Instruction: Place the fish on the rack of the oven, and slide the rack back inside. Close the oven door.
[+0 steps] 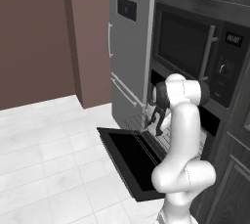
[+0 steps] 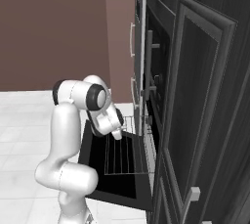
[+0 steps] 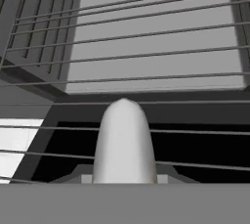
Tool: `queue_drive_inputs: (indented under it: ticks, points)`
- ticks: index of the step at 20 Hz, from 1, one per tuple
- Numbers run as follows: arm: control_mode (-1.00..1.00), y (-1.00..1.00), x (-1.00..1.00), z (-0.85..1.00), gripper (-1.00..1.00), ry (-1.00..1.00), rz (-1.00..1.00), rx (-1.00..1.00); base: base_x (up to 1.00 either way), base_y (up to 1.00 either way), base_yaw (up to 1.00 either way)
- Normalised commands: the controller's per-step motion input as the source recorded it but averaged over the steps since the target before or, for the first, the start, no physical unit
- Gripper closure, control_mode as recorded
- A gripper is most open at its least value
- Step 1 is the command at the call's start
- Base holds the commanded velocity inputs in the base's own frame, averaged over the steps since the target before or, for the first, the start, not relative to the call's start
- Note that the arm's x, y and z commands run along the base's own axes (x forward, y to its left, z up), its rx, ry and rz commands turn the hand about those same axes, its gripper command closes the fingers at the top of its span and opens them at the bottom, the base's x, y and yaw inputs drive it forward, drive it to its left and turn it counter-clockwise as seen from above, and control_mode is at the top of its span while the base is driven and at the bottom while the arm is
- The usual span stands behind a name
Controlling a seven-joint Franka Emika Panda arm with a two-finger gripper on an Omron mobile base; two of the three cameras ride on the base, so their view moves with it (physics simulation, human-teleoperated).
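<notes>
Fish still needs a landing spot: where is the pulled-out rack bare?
The rack over the open oven door looks bare along its outer bars, away from the oven. It is crowded near the oven mouth, where the gripper, shut on the fish, hangs.

Glossy white rounded arm [image 1: 183, 135]; dark joints; dark wrist.

You see the oven door [image 1: 128, 157] lying open and flat, the rack [image 1: 138, 121] pulled out above it, and the end effector [image 1: 152, 129] low over the rack's near edge.
</notes>
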Motion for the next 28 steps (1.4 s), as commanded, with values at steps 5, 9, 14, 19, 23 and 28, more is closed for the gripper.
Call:
queue_drive_inputs:
  ticks: [5,9,14,19,23,28]
  points:
    - [-1.0,-0.37,0.29,-0.22,1.0,0.0,-0.03,0.02,0.0,0.0,0.0]
    - [-1.0,-0.32,0.31,-0.22,1.0,0.0,-0.02,0.02,0.0,0.0,0.0]
    - [-1.0,-0.1,0.4,-0.27,1.0,0.0,-0.01,0.01,0.0,0.0,0.0]
    - [-1.0,-0.14,0.45,-0.27,1.0,0.0,0.0,0.03,0.0,0.0,0.0]
    - [-1.0,-0.31,0.43,-0.21,1.0,0.0,0.0,0.04,0.0,0.0,0.0]
    - [-1.0,-0.32,0.44,-0.22,1.0,0.0,0.0,0.04,0.0,0.0,0.0]
